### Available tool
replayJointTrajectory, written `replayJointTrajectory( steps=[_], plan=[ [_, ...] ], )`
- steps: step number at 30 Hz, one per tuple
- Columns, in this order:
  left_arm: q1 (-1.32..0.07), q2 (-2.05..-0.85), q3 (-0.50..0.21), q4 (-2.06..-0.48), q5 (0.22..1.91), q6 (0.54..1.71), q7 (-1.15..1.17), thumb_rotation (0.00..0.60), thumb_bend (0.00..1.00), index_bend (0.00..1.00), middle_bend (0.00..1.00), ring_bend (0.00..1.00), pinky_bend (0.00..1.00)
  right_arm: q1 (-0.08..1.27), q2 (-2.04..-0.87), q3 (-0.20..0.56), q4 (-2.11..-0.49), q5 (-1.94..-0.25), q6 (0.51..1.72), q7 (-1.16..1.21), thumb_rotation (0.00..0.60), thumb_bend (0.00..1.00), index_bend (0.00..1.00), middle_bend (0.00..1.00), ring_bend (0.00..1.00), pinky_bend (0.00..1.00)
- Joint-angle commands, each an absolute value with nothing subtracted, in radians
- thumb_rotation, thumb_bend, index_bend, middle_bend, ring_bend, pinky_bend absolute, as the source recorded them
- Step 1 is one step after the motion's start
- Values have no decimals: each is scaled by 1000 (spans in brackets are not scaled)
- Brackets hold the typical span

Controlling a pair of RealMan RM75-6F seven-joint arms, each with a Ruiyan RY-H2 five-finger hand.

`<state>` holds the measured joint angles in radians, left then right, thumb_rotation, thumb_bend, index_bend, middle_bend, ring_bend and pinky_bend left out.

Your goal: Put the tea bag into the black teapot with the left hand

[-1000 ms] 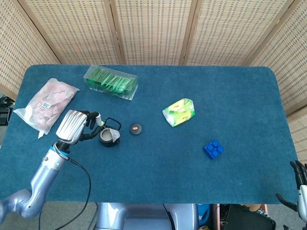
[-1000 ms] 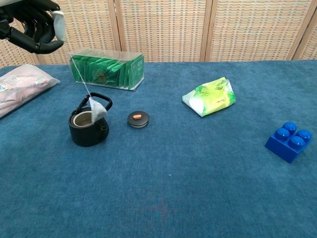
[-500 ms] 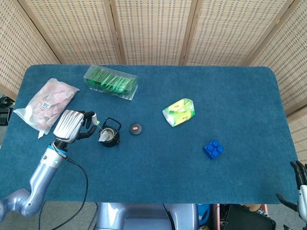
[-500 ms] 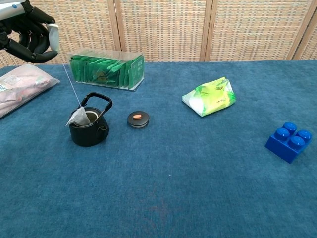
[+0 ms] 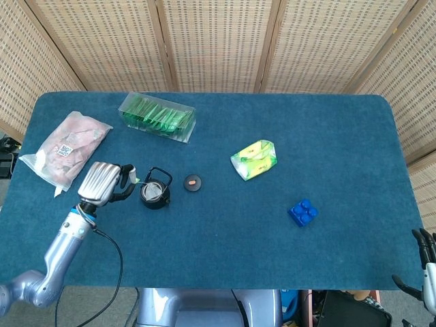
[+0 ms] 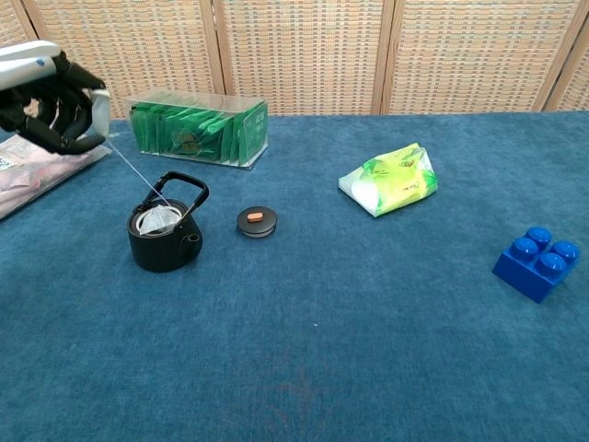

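Starting at the far side of our left robot hand [image 6: 55,101], we are seeing a clear bag of pinkish contents [image 5: 66,148] lying on the blue tabletop [image 6: 368,322]. Our left robot hand is hovering above the tabletop with its dark fingers curled in, pinching the tag and thin white string of the tea bag [image 6: 160,218]. The string is running down and to the right from the fingers to the black teapot [image 6: 165,238], which is sitting just beside the hand. The tea bag is showing as a small, pale, crumpled pouch resting inside the teapot's open mouth, under the upright loop handle. Behind the teapot, a clear box of green packets [image 6: 195,129] is standing. Just right of the teapot its round lid [image 6: 257,221] with an orange knob is lying apart. Further right are a green-and-white packet [image 6: 390,180] and a blue toy brick [image 6: 537,262]. Our right robot hand [image 5: 426,253] is barely peeking in at the head view's corner; we cannot tell its state.
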<state>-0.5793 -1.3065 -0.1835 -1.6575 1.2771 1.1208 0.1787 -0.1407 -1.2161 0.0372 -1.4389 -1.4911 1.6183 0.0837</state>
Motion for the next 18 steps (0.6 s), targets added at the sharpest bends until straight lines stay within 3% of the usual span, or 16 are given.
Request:
replayJointTrajectory(
  steps=[1, 13, 18],
  plan=[
    [-568, -1304, -165, -1661, 1292, 1127, 177, 600, 1000, 683, 742, 667, 709, -141, -1216, 37, -1439, -1491, 1618, 84, 600, 19, 107, 141, 0, 64],
    [-519, -1285, -72, -1684, 1315, 1124, 234, 600, 1000, 682, 728, 666, 709, -141, -1216, 38, -1436, -1493, 1620, 89, 600, 19, 107, 141, 0, 64],
    [-517, -1269, -43, -1700, 1282, 1081, 276, 600, 1000, 569, 691, 642, 709, -141, -1216, 38, -1435, -1495, 1622, 89, 600, 19, 107, 141, 0, 64]
  ],
)
